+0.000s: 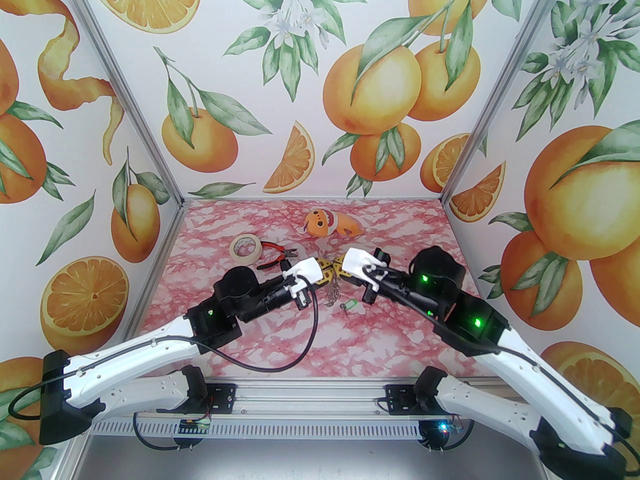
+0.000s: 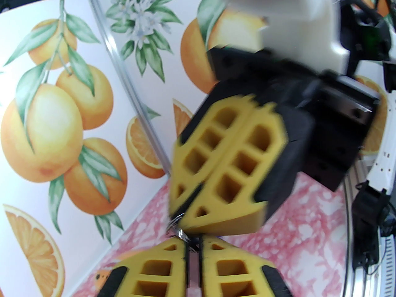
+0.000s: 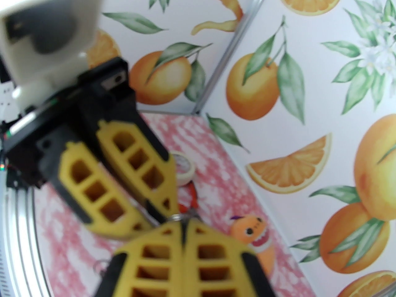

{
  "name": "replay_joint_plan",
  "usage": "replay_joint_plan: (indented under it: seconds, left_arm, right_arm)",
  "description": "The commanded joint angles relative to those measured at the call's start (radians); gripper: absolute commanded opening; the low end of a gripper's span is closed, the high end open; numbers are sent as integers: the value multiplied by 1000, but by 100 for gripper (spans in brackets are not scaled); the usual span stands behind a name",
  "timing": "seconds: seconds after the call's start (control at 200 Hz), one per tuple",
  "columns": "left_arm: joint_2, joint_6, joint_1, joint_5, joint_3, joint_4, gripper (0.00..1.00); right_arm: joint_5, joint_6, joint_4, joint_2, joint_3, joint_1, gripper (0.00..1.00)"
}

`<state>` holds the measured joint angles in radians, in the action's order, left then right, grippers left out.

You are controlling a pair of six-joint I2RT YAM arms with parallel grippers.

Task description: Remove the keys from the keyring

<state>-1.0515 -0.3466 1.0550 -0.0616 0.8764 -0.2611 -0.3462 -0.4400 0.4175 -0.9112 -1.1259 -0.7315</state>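
1. Your left gripper (image 2: 193, 246) and right gripper (image 3: 184, 227) meet tip to tip above the pink-and-white marbled tabletop (image 1: 280, 338). Both carry soft yellow pads moulded as an open lattice of squarish cells, set in black housings.
2. Your right gripper's pads are pressed flat together. A small silver wire ring (image 2: 174, 223) is pinched at their very tips.
3. Your left gripper's pads stand almost together, with only a thin straight slit between them through which the table's pink shows. The wire ring reaches the mouth of that slit. The left wrist view is blurred there, so I cannot tell whether the pads touch the wire.
4. Look for the keyring, a dark grey metal loop with small rings (image 1: 333, 295), in the top view. It shows as a thin, tangled metallic cluster directly below the meeting fingertips.
5. The bright green oblong plastic key tag (image 1: 350, 306) lies flat on the table just beside that cluster, towards your right arm, with a tiny metal piece at its left end. It is clear of both grippers.
6. Farther back on your left sit a roll of beige paper tape (image 1: 245, 257) and red-handled pliers with dark metal jaws (image 1: 287, 254), close together.
7. An orange plush toy (image 1: 322, 222) rests near the back wall.
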Motion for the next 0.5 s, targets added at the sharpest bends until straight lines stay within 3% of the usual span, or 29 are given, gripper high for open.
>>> replay_joint_plan:
  seconds: [0.0, 0.195, 0.495]
  left_arm:
    - [53, 18, -17, -67, -31, -89, 18]
    - [99, 24, -65, -124, -75, -77, 29]
    - [109, -7, -131, -263, -92, -56, 46]
  right_arm:
    - [-178, 55, 101, -30, -55, 39, 0]
    - [-296, 103, 163, -66, -116, 81, 0]
    - [-353, 151, 157, -69, -120, 110, 0]
